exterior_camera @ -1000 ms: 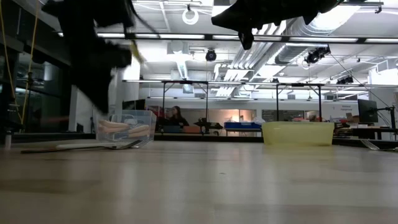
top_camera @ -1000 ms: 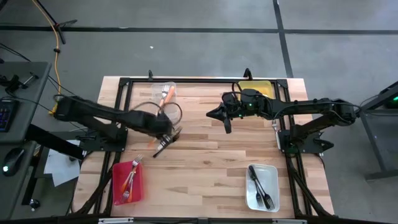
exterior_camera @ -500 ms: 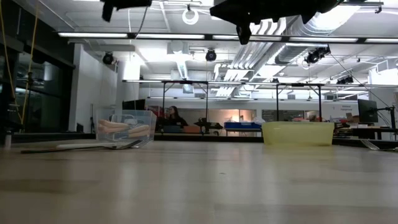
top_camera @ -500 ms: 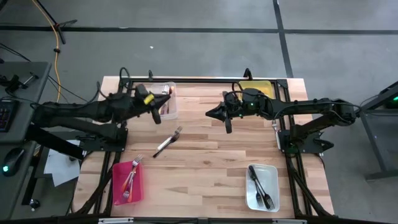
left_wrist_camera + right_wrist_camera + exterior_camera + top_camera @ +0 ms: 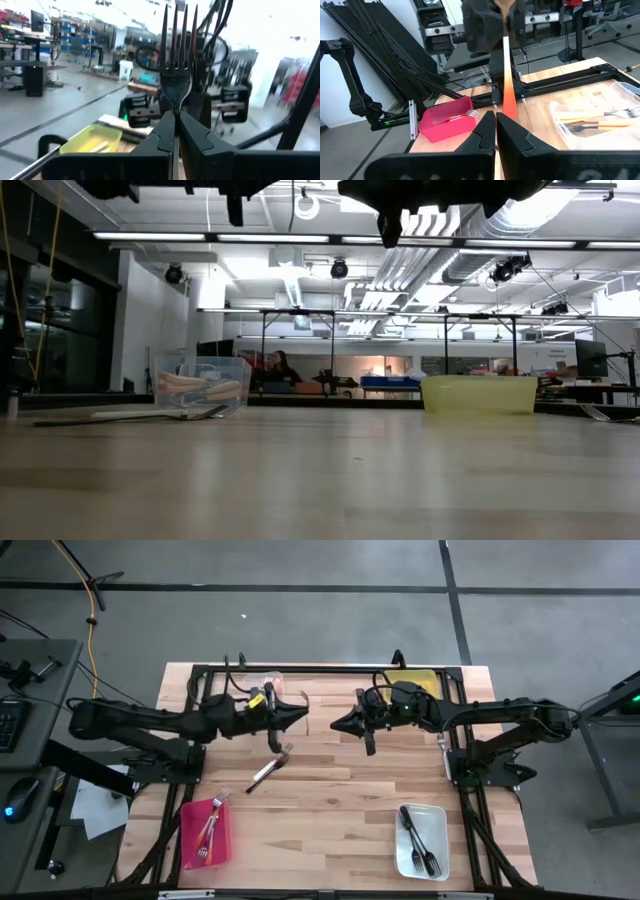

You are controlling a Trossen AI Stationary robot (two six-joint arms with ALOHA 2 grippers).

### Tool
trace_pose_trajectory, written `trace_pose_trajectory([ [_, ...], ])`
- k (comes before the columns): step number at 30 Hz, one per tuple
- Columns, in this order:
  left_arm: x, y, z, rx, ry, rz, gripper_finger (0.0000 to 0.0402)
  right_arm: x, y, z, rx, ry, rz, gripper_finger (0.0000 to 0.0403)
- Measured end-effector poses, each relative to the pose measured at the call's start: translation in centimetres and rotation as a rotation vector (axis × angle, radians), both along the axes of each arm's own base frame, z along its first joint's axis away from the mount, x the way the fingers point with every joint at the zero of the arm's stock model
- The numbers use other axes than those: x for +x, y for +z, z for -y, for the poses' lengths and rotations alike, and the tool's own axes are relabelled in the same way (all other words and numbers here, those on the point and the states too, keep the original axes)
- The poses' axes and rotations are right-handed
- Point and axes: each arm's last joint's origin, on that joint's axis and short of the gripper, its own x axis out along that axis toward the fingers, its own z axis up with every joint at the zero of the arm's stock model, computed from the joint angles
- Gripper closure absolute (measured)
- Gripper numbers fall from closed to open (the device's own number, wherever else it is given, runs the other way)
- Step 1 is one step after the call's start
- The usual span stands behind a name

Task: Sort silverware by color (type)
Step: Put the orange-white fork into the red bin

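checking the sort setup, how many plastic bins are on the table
4: red rectangular plastic bin front left, white rectangular plastic bin front right, yellow plastic bin back right, clear plastic bin back left, mostly hidden from above.

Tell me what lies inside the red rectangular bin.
The red rectangular bin holds forks with red-orange handles, tines pointing both ways. They overlap, so their count and anything beneath them cannot be seen.

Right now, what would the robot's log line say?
left gripper: shut on fork, raised | right gripper: shut, empty | loose fork: on table
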Motion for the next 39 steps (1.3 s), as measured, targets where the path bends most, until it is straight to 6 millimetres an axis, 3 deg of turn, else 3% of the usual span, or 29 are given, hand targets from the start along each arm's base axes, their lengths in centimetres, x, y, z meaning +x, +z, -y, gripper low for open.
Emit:
trace_pose_trajectory([
  [5, -0.3, -0.9, 0.1, -0.027, -0.012, 0.061, 0.0401, 0.0, 0.0, 0.0, 0.0, 0.0, 0.001, 0.0403],
  [27, -0.3, -0.9, 0.2, -0.011, -0.009, 0.037, 0.0401, 0.0, 0.0, 0.0, -0.023, 0.002, 0.006, 0.0403],
  [31, -0.3, 0.7, 0.8, -0.085, -0.033, -0.131, 0.0401, 0.0, 0.0, 0.0, -0.023, -0.005, 0.006, 0.0403],
  [35, -1.3, 2.1, 2.7, -0.166, -0.088, -0.495, 0.0401, 0.0, 0.0, 0.1, -0.034, -0.031, 0.005, 0.0403],
  [39, -3.4, 3.4, 5.5, -0.282, -0.112, -0.875, 0.0401, 0.0, 0.0, 0.2, -0.045, -0.058, 0.001, 0.0403],
])
